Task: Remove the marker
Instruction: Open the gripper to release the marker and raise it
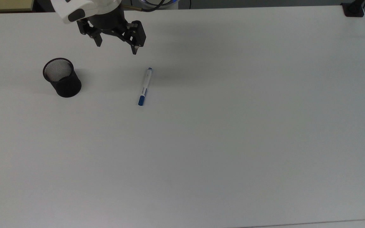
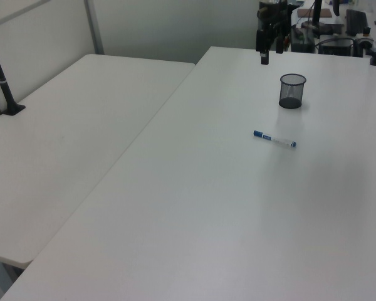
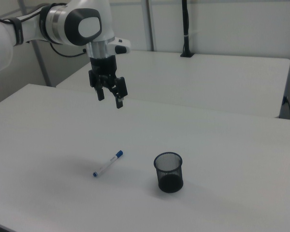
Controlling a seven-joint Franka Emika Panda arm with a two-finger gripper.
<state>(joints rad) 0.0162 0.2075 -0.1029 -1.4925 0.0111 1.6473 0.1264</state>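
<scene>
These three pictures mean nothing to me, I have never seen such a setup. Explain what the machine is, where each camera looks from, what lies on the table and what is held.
The machine is a white robot arm ending in a black two-finger gripper. Its fingers are spread open and hold nothing; it hangs in the air above the white table. One camera looks straight down; the other two watch from different sides. On the table lies the marker, white with a blue cap, flat on its side. Apart from it stands an upright black mesh cup, to the top view's left of the marker.
</scene>
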